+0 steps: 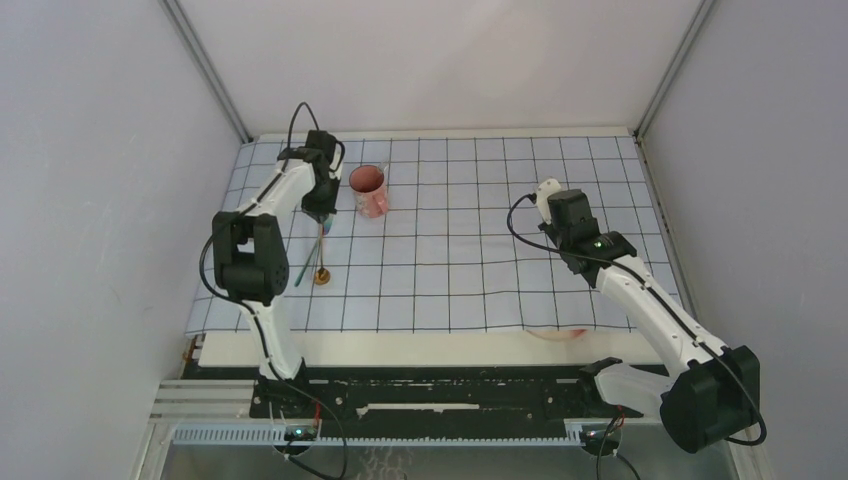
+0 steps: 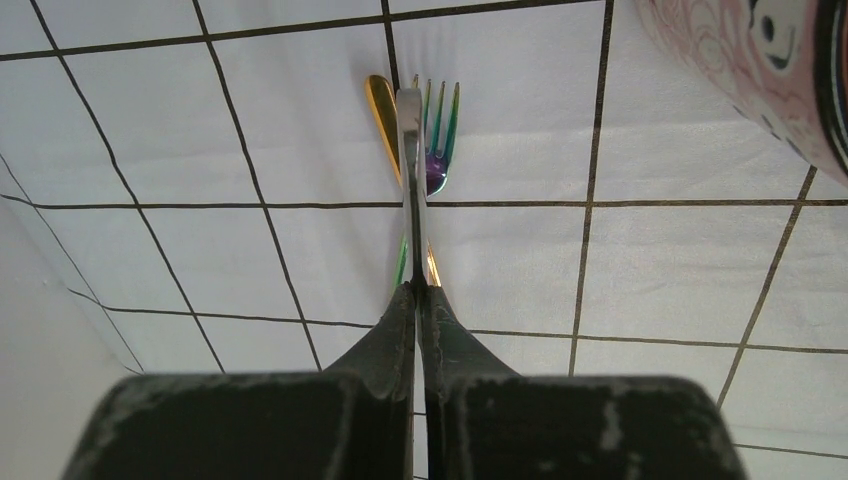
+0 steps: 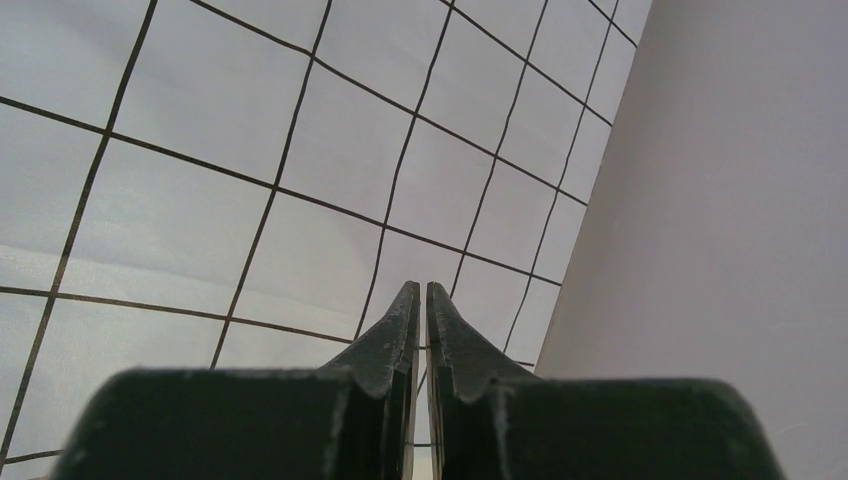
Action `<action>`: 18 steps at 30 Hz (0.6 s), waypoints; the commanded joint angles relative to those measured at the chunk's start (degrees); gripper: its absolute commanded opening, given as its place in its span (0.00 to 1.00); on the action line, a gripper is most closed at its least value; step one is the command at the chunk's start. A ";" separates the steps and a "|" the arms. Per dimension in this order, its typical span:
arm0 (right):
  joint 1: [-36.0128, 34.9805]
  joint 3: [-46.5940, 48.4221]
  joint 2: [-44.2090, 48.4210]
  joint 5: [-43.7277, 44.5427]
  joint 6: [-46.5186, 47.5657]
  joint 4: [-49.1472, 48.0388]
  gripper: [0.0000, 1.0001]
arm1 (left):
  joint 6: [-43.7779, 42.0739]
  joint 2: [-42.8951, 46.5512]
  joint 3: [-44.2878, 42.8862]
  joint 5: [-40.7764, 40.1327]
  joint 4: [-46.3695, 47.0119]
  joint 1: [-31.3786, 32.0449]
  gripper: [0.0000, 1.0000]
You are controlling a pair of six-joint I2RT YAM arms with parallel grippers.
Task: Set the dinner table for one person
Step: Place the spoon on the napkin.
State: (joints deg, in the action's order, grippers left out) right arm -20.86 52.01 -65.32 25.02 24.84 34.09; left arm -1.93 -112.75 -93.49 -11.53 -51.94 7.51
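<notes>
My left gripper (image 1: 322, 214) (image 2: 415, 288) hangs over the back left of the gridded cloth (image 1: 450, 270) and is shut on a thin silver utensil (image 2: 410, 170), seen edge-on and pointing away from the wrist. Under it on the cloth lie a rainbow-tinted fork (image 2: 441, 135) and a gold utensil (image 2: 381, 105); from above they show as one small bundle (image 1: 320, 258). A pink mug (image 1: 369, 190) (image 2: 745, 70) stands just right of this gripper. My right gripper (image 1: 548, 190) (image 3: 421, 287) is over the cloth's right side, shut, with nothing between its fingers. The dinner table (image 1: 400, 346) shows as a cream strip in front of the cloth.
Grey walls close in on the left, right and back; in the right wrist view the right wall (image 3: 740, 200) is near the gripper. A pink sliver (image 1: 558, 335) peeks out at the cloth's front edge. The arms' base rail (image 1: 440, 395) runs along the near edge.
</notes>
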 commanded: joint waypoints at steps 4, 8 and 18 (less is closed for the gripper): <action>0.47 -0.21 1.42 -0.23 0.20 -2.56 0.12 | 0.71 -1.60 -0.69 1.06 -1.05 -0.26 0.00; 0.47 -0.55 1.29 -0.41 0.09 -2.58 0.12 | 1.11 -1.99 -0.67 1.02 -0.43 -0.22 0.00; 0.72 -0.62 1.75 -0.25 0.42 -2.49 0.12 | 1.64 -3.18 -2.04 3.00 -1.43 -0.12 0.08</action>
State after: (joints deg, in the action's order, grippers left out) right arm -20.53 51.27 -65.30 24.91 25.08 33.21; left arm -1.41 -115.74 -93.49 -10.31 -52.75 7.49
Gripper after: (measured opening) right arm 0.120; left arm 0.054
